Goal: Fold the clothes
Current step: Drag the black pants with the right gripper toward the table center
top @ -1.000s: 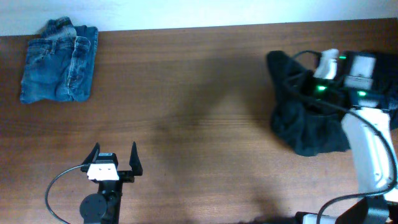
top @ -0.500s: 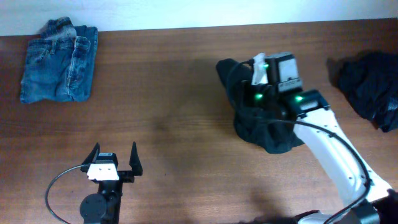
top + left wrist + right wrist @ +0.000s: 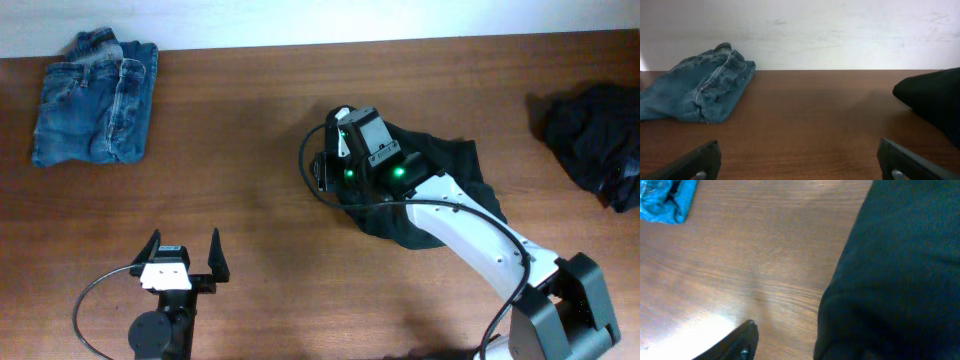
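Spanning every view, brown wood surface (image 3: 250, 150), pale wall behind it.

Black cloth (image 3: 440, 170): biggest item, spread rumpled just right of centre of the surface, partly under the right arm (image 3: 480, 240), which reaches in from the lower right corner. Unfolded, no clear edges.

Black heap (image 3: 595, 140): second dark garment, crumpled at the far right edge, well apart from the first cloth, nothing touching it.

Jeans (image 3: 95, 100): blue denim, folded, far left corner near the wall.

Left end effector (image 3: 185, 240): near edge, left of centre, released, fingers wide apart, nothing between them, well apart from all cloth.

Right end effector (image 3: 325, 178): at the left tip of the black cloth. Overhead hides the fingers under the wrist body.

View differences:
- Overhead only: the black heap, both arms at once.
- Left wrist: low angle, jeans at left against the wall, tip of the black cloth poking in at the right, both own fingers at the bottom corners.
- Right wrist: black cloth fills the right half, bare wood left, jeans as a blue scrap top left. One finger (image 3: 742, 342) shows, off the cloth with wood between; the other is lost against the black, so cannot tell if it is clenched or released.
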`<action>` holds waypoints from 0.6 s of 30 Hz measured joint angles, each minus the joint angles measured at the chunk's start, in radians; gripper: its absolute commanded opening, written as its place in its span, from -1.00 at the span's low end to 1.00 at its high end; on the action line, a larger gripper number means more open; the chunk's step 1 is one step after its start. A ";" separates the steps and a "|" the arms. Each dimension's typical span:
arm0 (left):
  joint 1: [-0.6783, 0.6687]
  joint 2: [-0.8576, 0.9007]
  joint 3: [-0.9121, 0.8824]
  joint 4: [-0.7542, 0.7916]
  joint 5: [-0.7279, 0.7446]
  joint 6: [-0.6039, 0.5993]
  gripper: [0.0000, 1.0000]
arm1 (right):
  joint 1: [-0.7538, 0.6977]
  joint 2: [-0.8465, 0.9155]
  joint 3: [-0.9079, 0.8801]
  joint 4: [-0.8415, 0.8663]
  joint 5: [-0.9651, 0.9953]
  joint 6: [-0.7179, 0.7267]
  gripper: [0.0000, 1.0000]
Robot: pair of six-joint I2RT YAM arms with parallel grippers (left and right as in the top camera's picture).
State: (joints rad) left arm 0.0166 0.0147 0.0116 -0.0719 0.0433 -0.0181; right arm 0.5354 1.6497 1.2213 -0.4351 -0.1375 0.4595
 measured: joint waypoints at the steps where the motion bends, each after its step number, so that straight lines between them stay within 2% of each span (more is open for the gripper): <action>1: 0.000 0.000 0.000 0.000 0.000 0.000 0.99 | 0.000 -0.009 0.002 -0.005 0.018 -0.011 0.35; 4: 0.000 0.000 0.000 0.000 0.000 0.000 0.99 | 0.000 -0.047 0.030 -0.027 0.055 -0.045 0.63; 8: 0.000 0.000 0.000 0.000 0.000 0.000 0.99 | -0.010 -0.105 0.119 -0.061 0.111 -0.100 0.75; 10: 0.000 0.000 0.000 0.000 0.000 0.000 0.99 | -0.043 -0.143 0.164 -0.097 0.138 -0.113 0.89; 15: 0.000 0.000 0.000 0.000 0.000 0.000 0.99 | -0.153 -0.168 0.213 -0.199 0.164 -0.122 0.99; 18: 0.000 0.000 0.000 0.000 0.000 0.000 0.99 | -0.254 -0.167 0.214 -0.315 0.169 -0.091 0.98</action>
State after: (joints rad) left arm 0.0166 0.0147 0.0113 -0.0723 0.0433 -0.0181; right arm 0.2817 1.4826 1.4353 -0.7502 0.0311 0.3683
